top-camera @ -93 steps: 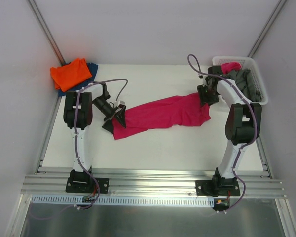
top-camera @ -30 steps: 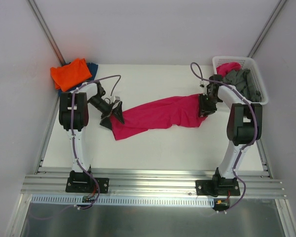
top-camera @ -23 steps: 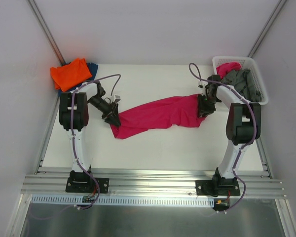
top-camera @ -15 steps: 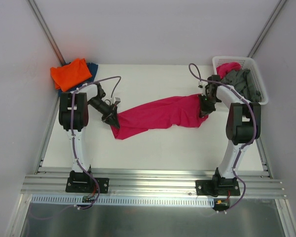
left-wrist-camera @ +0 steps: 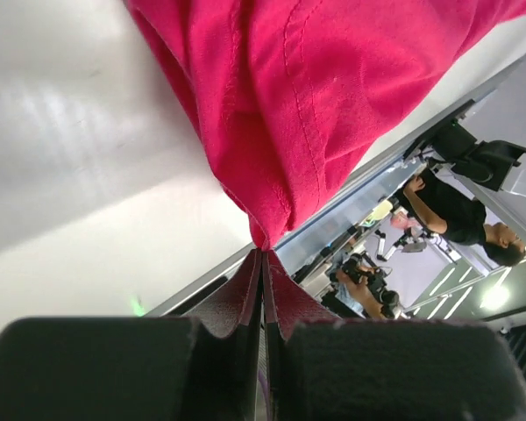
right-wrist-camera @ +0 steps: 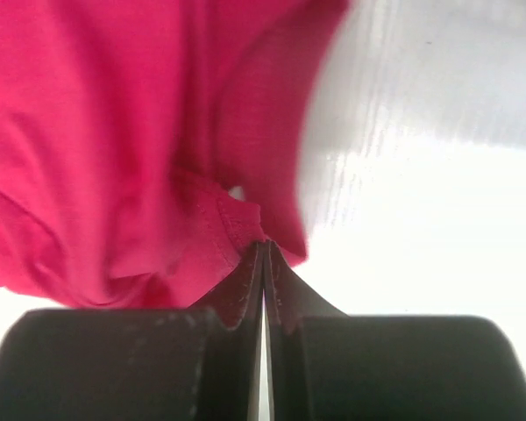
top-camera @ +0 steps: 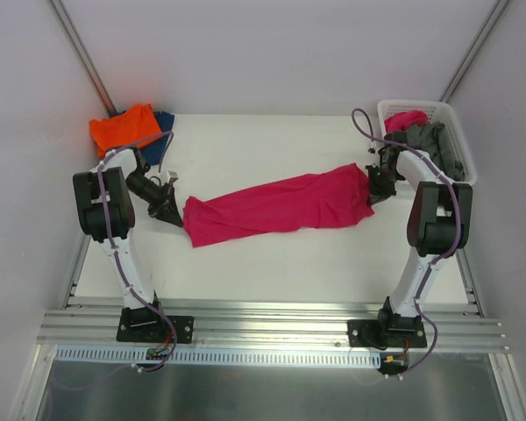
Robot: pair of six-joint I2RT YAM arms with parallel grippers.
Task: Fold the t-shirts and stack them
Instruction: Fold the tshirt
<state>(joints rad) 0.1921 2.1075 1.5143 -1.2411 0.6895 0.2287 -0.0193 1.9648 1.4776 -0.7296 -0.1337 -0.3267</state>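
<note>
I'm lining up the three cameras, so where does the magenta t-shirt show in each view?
Top external: the magenta t-shirt lies stretched left to right across mid-picture.
Left wrist: it fills the upper middle and right, narrowing to a corner at centre.
Right wrist: it covers the upper left.
Shared landmark: the white table top under it.

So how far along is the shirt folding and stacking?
Done: an orange cloth shirt looks folded atop a dark blue shirt, far left. In hand: left gripper and right gripper pinch the ends of the unfolded magenta cloth shirt. Left: grey clothes and pink cloth in the white lattice basket.
</note>
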